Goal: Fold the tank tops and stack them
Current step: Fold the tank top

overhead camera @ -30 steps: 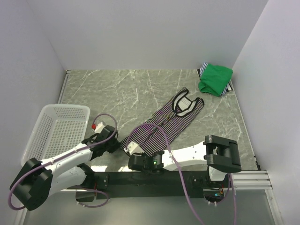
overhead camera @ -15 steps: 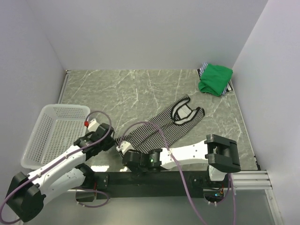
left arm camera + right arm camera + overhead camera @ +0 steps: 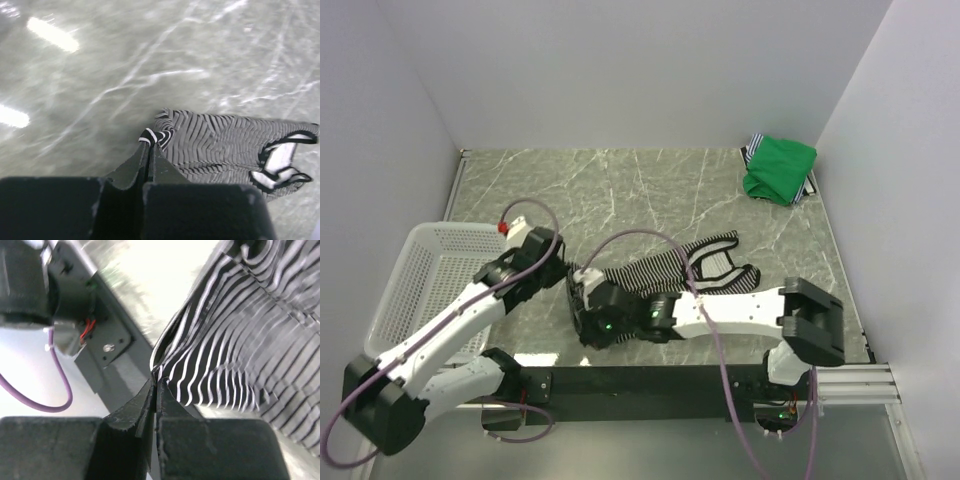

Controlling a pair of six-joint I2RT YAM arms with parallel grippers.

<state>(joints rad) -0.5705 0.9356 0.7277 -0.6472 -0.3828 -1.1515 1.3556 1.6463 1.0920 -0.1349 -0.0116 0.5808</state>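
The striped tank top (image 3: 665, 272) lies stretched crosswise on the marble table, its dark-edged straps (image 3: 720, 265) to the right. My left gripper (image 3: 565, 267) is shut on the top's hem corner, which shows bunched at the fingertips in the left wrist view (image 3: 150, 141). My right gripper (image 3: 584, 296) is shut on the hem edge just in front, seen in the right wrist view (image 3: 156, 377) with the striped cloth (image 3: 240, 340) hanging from it. The green tank top (image 3: 778, 168) lies folded in the far right corner on a bit of striped cloth.
A white mesh basket (image 3: 460, 229) stands at the left, beside my left arm. White walls close in the table on the left, back and right. The black base rail (image 3: 650, 380) runs along the near edge.
Both grippers have moved left and away from the near edge, pulling the striped top's hem with them. The top has swung from a diagonal lie to nearly crosswise.
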